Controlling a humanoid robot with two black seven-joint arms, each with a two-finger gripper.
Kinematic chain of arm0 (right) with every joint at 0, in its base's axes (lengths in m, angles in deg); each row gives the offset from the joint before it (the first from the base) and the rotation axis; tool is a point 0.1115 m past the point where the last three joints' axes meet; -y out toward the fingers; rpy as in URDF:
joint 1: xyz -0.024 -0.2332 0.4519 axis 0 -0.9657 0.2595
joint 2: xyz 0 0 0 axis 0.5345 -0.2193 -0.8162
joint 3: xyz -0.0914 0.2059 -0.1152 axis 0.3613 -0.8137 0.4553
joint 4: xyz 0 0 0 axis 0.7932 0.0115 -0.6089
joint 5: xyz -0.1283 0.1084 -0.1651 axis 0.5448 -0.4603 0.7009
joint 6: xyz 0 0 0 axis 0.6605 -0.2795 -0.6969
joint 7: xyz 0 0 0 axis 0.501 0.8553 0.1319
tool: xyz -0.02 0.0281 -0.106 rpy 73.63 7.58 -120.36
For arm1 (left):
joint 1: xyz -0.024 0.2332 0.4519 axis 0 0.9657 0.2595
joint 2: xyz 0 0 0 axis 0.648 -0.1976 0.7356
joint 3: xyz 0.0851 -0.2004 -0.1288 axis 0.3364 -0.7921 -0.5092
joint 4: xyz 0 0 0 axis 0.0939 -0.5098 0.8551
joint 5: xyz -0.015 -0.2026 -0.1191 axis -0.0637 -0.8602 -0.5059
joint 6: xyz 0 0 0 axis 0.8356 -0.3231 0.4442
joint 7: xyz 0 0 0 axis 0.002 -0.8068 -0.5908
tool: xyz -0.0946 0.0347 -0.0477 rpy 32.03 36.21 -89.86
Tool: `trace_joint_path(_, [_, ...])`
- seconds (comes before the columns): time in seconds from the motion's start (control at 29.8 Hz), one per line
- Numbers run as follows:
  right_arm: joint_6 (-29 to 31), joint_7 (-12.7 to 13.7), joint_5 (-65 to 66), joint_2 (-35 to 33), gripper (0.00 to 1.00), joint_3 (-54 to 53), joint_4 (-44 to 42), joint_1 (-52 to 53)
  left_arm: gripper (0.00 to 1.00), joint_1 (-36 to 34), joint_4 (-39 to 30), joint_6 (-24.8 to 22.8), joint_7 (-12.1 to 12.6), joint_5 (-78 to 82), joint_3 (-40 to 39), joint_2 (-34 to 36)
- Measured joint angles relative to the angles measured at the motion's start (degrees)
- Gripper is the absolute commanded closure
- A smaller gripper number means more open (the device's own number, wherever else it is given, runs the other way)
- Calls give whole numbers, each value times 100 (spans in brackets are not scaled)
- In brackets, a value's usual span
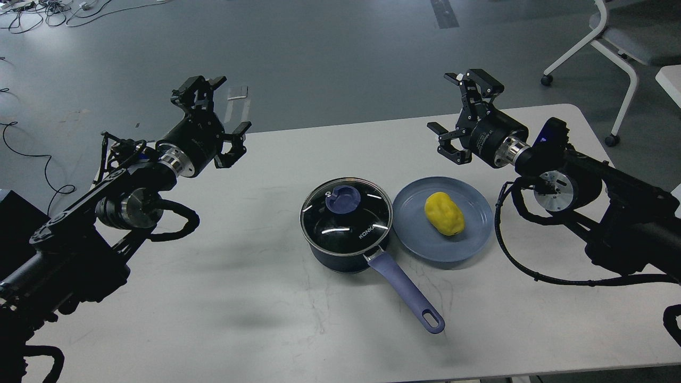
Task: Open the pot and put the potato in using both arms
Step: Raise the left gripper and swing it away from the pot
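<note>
The dark navy pot (346, 234) stands at the table's middle with its glass lid (346, 213) on; the lid carries a lavender knob (342, 200). Its lavender handle (407, 292) points toward the front right. The yellow potato (445, 214) lies on a flat blue plate (415, 234) just right of the pot. My left gripper (219, 114) hovers open above the table's far left edge, well away from the pot. Above the far right of the table my right gripper (456, 114) is open too, beyond the plate. Neither holds anything.
The white table (255, 298) has its far edge just behind both grippers. A white chair on castors (612, 48) stands on the grey floor at the back right. Cables (32, 154) trail on the floor at the left.
</note>
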Motion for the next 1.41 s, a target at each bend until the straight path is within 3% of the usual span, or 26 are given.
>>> trace_joint_path(0.54, [155,2,17,-6,0,49,-92,268,2,656,-154,-195,-19,2,-547,-57])
trace_joint_path(0.94, [147,55,-36,-15,0,198,-266,526,2,687,-163,-235,68,5,-581,-66])
trace_joint_path(1.24, [535,51,-215,-54,0,16,-279,533,2,683,-164,-250,75,-6,-665,-38])
trace_joint_path(1.41, [541,49,-258,-54,0,7,-290,533,2,681,-226,-485,143,-7,-715,3])
